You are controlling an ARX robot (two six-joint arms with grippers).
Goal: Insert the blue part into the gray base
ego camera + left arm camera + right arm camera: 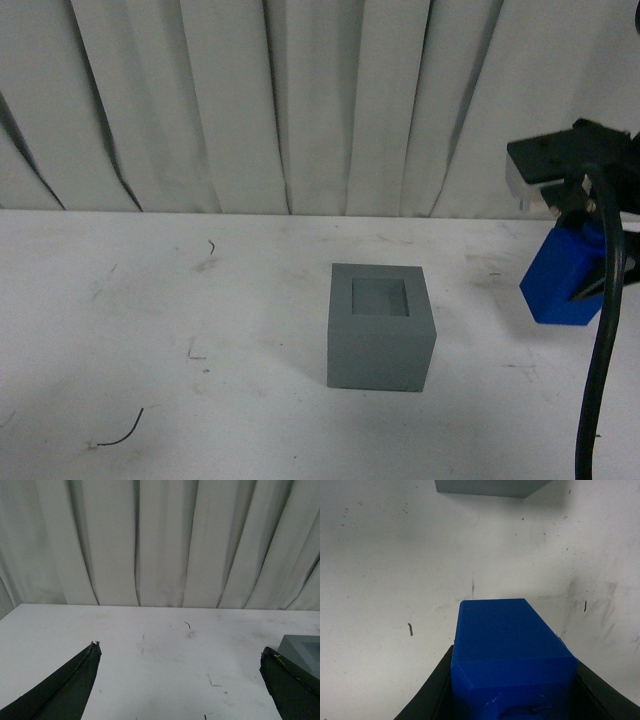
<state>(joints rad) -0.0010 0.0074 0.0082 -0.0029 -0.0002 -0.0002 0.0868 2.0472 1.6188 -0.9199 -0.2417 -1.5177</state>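
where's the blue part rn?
Front view, far right: the blue part sits clamped in the right gripper, off the table, right of the gray base and not touching it.

A cable point(593, 400) partly hides the blue part point(558, 278); wrist views crop the gray base point(487, 487).

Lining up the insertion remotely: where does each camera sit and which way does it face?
Front: on the body, facing the curtain; matte gray cube base centre, right claw holding the bright blue matte block at right.
Left wrist: on the left arm, looking along the white table; open left claw frames it.
Right wrist: on the right arm, looking down past the gripped blue block.
Shared: the gray base shows in all three.
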